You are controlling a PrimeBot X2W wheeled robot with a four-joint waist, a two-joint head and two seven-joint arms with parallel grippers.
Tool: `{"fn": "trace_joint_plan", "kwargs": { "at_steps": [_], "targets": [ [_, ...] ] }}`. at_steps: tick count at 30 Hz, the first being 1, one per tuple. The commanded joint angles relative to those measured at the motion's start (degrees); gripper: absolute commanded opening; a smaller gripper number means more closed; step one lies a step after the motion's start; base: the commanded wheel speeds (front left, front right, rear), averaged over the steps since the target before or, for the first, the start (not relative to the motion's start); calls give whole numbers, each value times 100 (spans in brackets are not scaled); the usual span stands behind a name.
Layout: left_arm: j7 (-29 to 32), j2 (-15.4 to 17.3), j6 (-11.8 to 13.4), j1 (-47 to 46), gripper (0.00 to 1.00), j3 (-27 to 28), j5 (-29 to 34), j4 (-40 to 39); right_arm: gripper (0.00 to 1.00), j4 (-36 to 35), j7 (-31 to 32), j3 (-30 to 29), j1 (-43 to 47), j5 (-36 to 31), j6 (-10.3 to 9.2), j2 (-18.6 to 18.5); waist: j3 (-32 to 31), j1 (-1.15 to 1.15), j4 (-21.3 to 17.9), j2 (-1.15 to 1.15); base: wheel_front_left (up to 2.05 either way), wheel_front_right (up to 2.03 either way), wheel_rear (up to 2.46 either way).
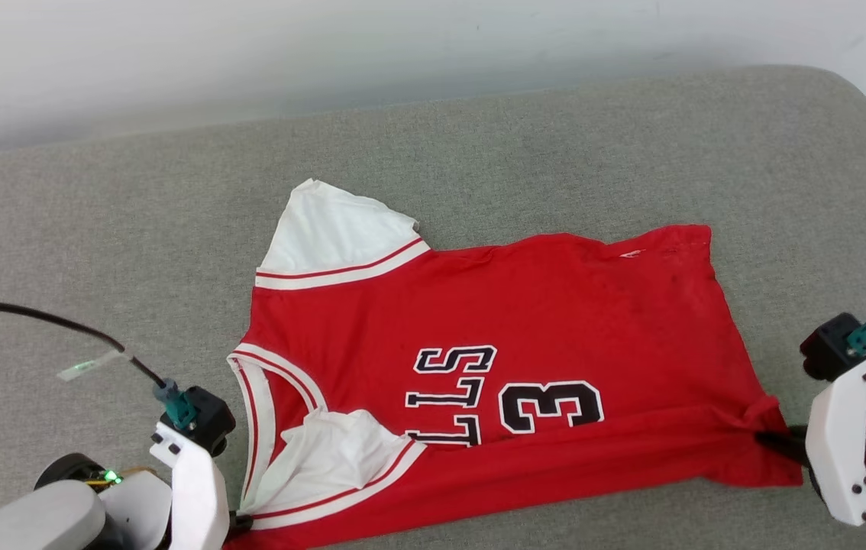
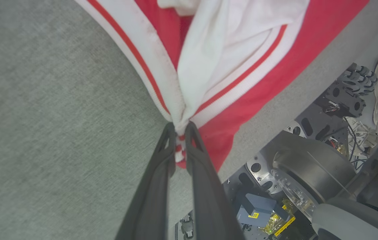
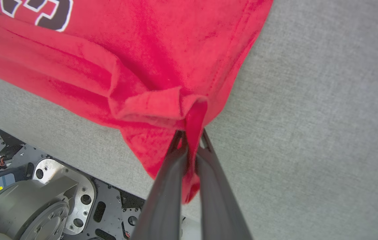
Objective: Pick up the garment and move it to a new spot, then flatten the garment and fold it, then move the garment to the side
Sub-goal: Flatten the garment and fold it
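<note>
— What is it all resting on?
— A grey fabric-covered surface (image 1: pixel 593 137). Both wrist views show the robot's base (image 2: pixel 309 173) below its near edge.
— And closest to the robot?
— The left gripper (image 2: pixel 179 133) is clamped on the garment (image 1: pixel 555 305) where the neck trim and the near white sleeve (image 1: pixel 326 458) bunch together. The right gripper (image 3: pixel 192 138) is pinched on the near hem corner, with red cloth gathered between its fingers.
— Where's the garment?
— Spread mid-surface with its near edge folded over, neck to the robot's left and hem to its right. Beyond the fold sit the black number 3 (image 1: pixel 551 407) and letters, farther off the other white sleeve (image 1: pixel 334 229), then a pale wall (image 1: pixel 326 53).
</note>
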Motion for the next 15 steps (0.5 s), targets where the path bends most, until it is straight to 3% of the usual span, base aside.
{"fn": "trace_joint_plan", "kwargs": {
  "at_steps": [1, 6, 7, 8, 9, 15],
  "targets": [
    [-36, -3, 41, 96, 0, -32, -6, 48, 0, 99, 34, 33, 95, 17, -6, 72, 25, 0, -3, 0, 0, 0, 0],
    [-260, -172, 86, 194, 0, -37, 53, 315, 0, 539, -191, 29, 151, -22, -5, 399, 56, 0, 21, 0, 0, 0, 0],
    [-302, -189, 100, 199, 48, -34, 73, 369, 4, 609, -248, 35, 167, -29, -5, 455, 43, 0, 28, 0, 0, 0, 0],
    [-355, -192, 87, 177, 100, -24, 118, 403, 60, 666, -319, 27, 180, -43, -5, 486, 22, 0, 36, 0, 0, 0, 0],
    [-425, -201, 80, 156, 100, 7, 126, 432, 100, 719, -350, 26, 196, -50, -5, 505, -7, 0, 47, 0, 0, 0, 0],
    [-680, -14, 54, -60, 100, 285, 87, 346, 100, 565, -1219, -203, 84, -360, -4, 466, -185, 0, 58, 0, 0, 0, 0]
  ]
}}
